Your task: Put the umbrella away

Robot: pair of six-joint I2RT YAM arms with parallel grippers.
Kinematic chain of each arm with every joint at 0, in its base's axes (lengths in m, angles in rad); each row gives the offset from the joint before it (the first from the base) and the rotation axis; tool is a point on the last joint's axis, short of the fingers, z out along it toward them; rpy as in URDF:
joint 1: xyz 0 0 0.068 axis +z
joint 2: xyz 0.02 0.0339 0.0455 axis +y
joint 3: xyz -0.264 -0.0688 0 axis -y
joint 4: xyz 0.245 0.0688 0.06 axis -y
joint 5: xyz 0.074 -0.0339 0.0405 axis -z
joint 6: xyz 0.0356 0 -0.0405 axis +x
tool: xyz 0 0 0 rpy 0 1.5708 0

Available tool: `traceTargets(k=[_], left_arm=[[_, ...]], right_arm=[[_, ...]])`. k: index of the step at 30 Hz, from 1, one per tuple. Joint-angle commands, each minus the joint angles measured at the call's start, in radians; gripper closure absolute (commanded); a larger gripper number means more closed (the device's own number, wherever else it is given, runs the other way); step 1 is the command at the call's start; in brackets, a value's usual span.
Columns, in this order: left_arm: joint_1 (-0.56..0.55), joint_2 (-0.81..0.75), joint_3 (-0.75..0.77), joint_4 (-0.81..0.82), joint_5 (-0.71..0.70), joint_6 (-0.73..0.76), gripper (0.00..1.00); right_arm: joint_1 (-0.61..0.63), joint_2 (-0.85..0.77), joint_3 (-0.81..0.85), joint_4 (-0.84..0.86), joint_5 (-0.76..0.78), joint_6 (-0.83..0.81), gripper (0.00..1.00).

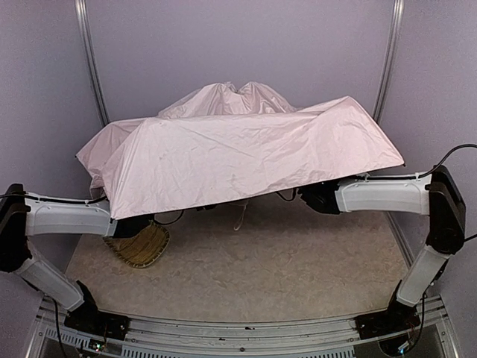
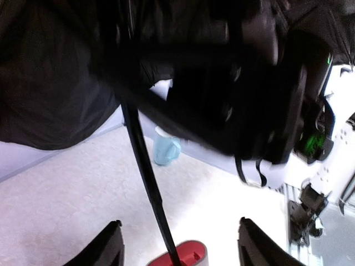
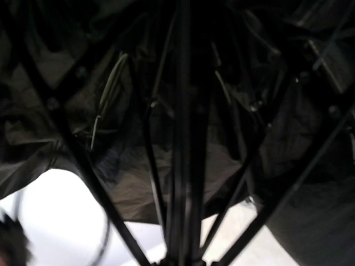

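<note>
The open umbrella [image 1: 238,149] spreads its pale pink canopy over the middle of the table and hides both grippers in the top view. In the left wrist view my left gripper [image 2: 180,238] is open. The thin black shaft [image 2: 145,166] runs between its fingertips [image 2: 111,246], touching neither, down to a red, grey-rimmed end piece [image 2: 191,256]. In the right wrist view the shaft and black ribs [image 3: 183,138] rise straight from the bottom edge where my right jaws sit. The black lining fills that view.
A woven straw tray [image 1: 141,245] lies on the table by the left arm's wrist. A light blue mug [image 2: 165,147] stands beyond the shaft. The right arm [image 1: 380,195] reaches in under the canopy's right edge. A whitish strap [image 1: 240,216] hangs below the canopy.
</note>
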Motion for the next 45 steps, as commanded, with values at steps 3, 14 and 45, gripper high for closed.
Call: traceTargets(k=[3,14,45], left_arm=[[0.026,0.07,-0.003,0.068,0.131,-0.021,0.28],[0.05,0.159,0.05,0.024,0.126,-0.03,0.35],[0.051,-0.048,0.058,0.197,-0.013,-0.057,1.0]], right_arm=[[0.016,-0.036,0.001,0.163,0.001,-0.001,1.0],[0.029,-0.058,-0.036,0.212,-0.074,0.013,1.0],[0.063,-0.057,-0.2,-0.149,0.044,-0.072,1.0]])
